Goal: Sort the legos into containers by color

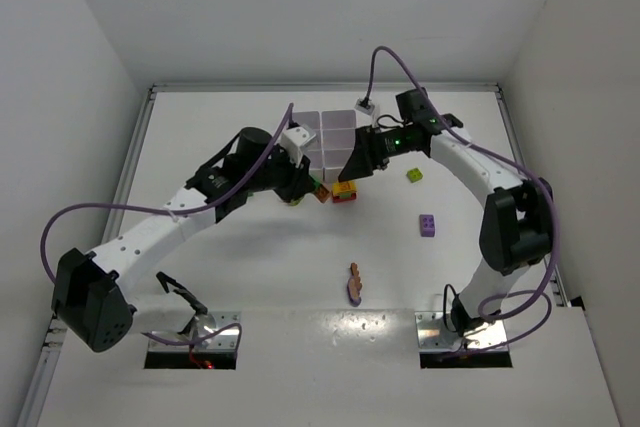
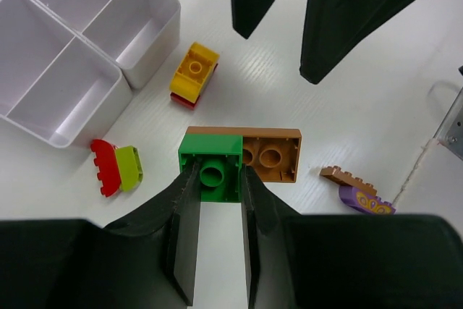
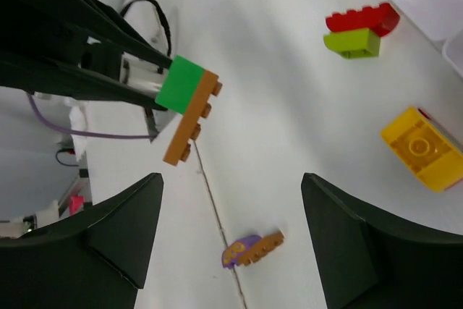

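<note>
As the left wrist camera looks down along its own dark, wedge-shaped fingers, the left gripper (image 2: pixel 215 179) is clamped on a green brick (image 2: pixel 211 171), one finger pressed to each side of the glossy square block. Its hollow underside, with a round tube, faces the lens. A flat orange plate (image 2: pixel 271 155) is stuck to it and juts sideways, showing two round sockets. On the smooth white table (image 2: pixel 347 121) a yellow brick (image 2: pixel 193 70) sits on a red brick (image 2: pixel 185 100) just beside a corner of the tray (image 2: pixel 148 45), which is milky translucent plastic with thin walls and square compartments. A red and lime clump (image 2: pixel 116 168) lies near the tray's wall, and a purple and orange clump (image 2: pixel 358 189) lies well off to the other side.

From the right wrist, the right gripper (image 3: pixel 231 179) has its fingers spread wide apart with nothing between them. Beyond them the green brick and orange plate show edge-on, the plate's studs in a row, pinched by the left fingers. The yellow brick shows one ringed stud.

From above, both arms reach in to the tray's near edge, their grippers close together. A lone lime brick (image 1: pixel 414 175) and a purple brick (image 1: pixel 427 225) lie apart on the right side.
</note>
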`<action>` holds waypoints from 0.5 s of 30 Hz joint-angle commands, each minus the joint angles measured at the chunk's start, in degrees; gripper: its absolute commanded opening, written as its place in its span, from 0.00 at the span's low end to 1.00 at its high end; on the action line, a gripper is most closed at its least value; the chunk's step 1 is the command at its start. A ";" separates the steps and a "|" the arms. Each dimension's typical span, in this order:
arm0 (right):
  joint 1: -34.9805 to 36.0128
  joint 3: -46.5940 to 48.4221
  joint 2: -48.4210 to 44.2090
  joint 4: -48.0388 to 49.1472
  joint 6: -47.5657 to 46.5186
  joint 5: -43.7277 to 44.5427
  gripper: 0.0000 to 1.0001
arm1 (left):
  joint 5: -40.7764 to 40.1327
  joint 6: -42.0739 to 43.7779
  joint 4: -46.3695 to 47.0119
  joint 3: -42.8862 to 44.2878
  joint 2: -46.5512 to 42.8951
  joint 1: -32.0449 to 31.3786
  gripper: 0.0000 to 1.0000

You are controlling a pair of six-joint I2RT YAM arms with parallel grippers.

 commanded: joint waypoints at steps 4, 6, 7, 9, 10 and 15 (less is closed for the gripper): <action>1.04 1.47 -1.82 -7.05 -8.41 3.24 0.75 | -1.91 1.96 0.14 3.42 1.60 -0.74 0.00; 1.57 2.09 -1.82 -8.10 -8.41 3.24 0.75 | -4.01 1.97 0.14 3.95 2.91 -1.27 0.00; 2.27 2.09 -1.82 -8.11 -9.19 3.24 0.75 | -4.02 2.66 0.14 3.95 2.92 -1.27 0.00; 2.89 2.09 -1.82 -8.11 -9.20 3.24 0.75 | -5.68 2.67 0.14 5.08 3.53 -1.89 0.00; 2.89 2.09 -1.82 -8.11 -9.20 3.24 0.75 | -5.69 3.19 0.14 5.09 4.14 -2.50 0.00; 4.03 2.09 -1.82 -8.11 -8.67 2.71 0.77 | -6.22 3.20 0.14 6.23 5.90 -3.82 0.00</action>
